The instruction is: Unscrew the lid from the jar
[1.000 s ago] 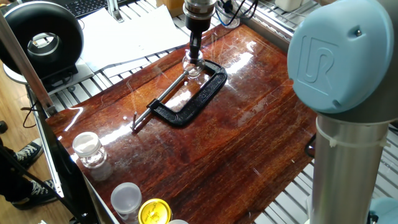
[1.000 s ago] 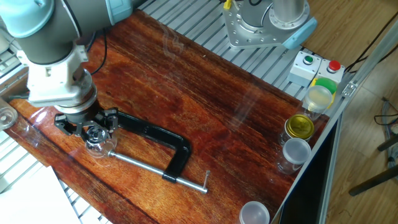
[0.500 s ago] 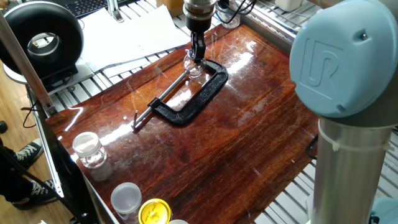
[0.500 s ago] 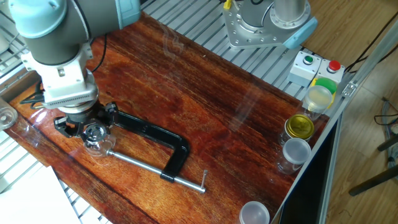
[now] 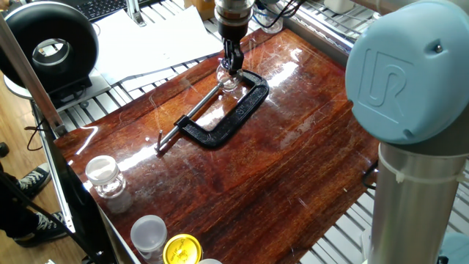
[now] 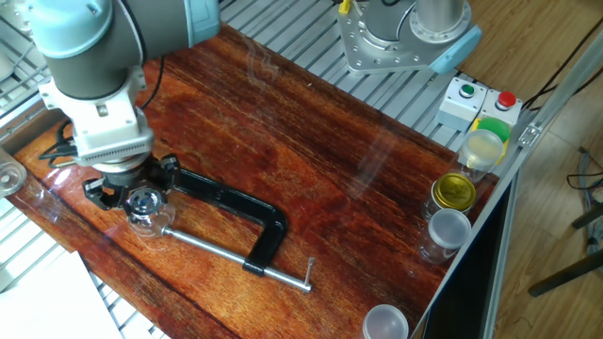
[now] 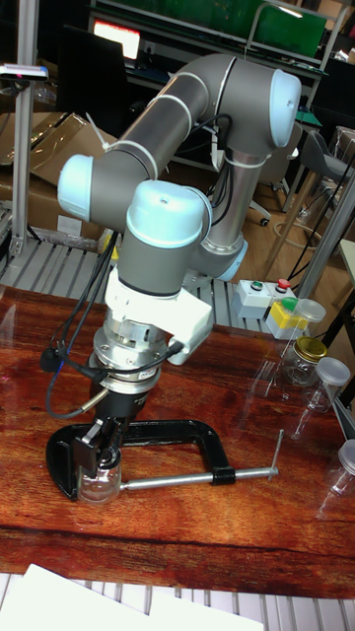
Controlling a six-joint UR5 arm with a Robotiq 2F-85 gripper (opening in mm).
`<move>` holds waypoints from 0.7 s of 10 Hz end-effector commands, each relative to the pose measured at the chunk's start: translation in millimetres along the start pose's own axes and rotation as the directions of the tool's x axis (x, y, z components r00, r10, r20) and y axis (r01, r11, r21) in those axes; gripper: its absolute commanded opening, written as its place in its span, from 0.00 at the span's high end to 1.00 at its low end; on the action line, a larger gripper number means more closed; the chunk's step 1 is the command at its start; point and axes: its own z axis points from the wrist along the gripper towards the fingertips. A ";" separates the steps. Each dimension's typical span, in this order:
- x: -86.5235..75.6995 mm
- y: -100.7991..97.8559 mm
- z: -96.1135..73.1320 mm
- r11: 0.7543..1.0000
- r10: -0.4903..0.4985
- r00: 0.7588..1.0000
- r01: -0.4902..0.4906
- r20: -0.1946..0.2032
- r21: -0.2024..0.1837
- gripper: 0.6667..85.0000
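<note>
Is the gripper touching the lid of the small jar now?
Touching. In the tall fixed view the gripper fingers close on the lid atop the small jar, no gap visible. The other fixed view shows the gripper directly over it.

The jar (image 7: 100,480) is held upright on the table (image 5: 293,158) within the C-clamp (image 5: 233,114), at its closed end, with the gripper (image 7: 103,444) placed directly above it. Four jars with lids are ranged along the table edge, well apart from the clamp.
</note>
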 end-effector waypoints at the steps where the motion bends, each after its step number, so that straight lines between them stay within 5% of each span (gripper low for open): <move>1: 3.5 7.0 -1.3 1.000 0.006 1.000 -0.006 0.004 -0.023 0.28; 4: 5.5 13.3 0.2 0.995 0.094 0.995 -0.095 -0.009 -0.040 0.24; 5: 7.0 19.4 -1.4 0.977 0.201 0.979 -0.202 -0.022 -0.068 0.24; 7: 17.2 21.4 -4.6 0.898 0.428 0.900 -0.433 -0.081 -0.073 0.24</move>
